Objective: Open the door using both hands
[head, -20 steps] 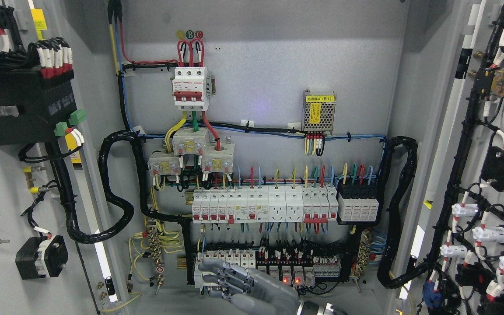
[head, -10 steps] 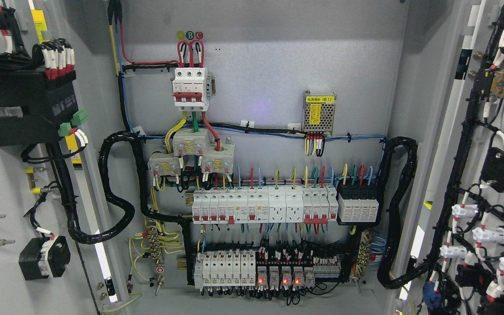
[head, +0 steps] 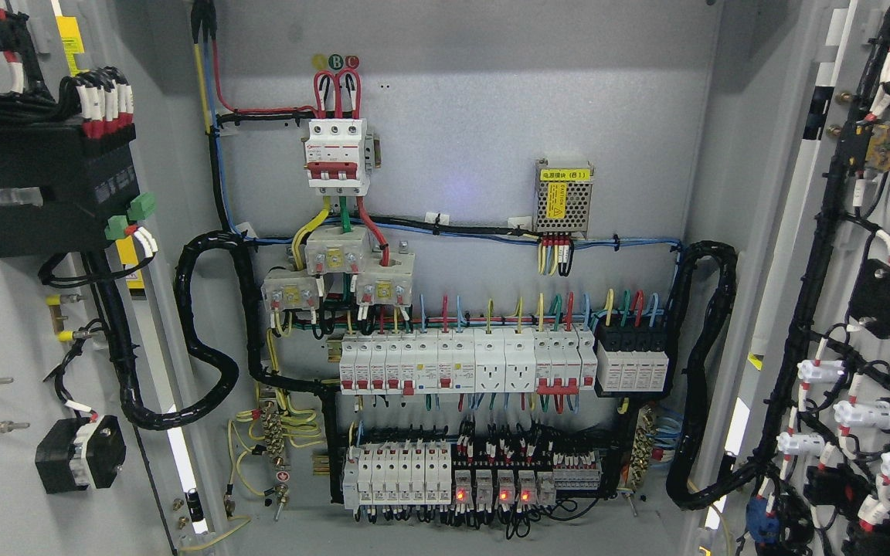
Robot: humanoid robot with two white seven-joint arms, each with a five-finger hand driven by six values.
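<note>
The grey electrical cabinet stands with both doors swung wide. The left door fills the left edge, its inner face carrying a black module and wiring. At the right edge is the right door, with black cable looms and white connectors on its inner face. Neither of my hands nor either arm shows in the head view.
Inside, a red-and-white main breaker sits top centre and a small power supply to its right. Rows of white breakers and relays with red lights run below. Black conduit loops hang on both sides.
One second ago a grey robot hand reached across the lower relay row from the bottom right; it has withdrawn out of view. The left door has swung very slightly further.
</note>
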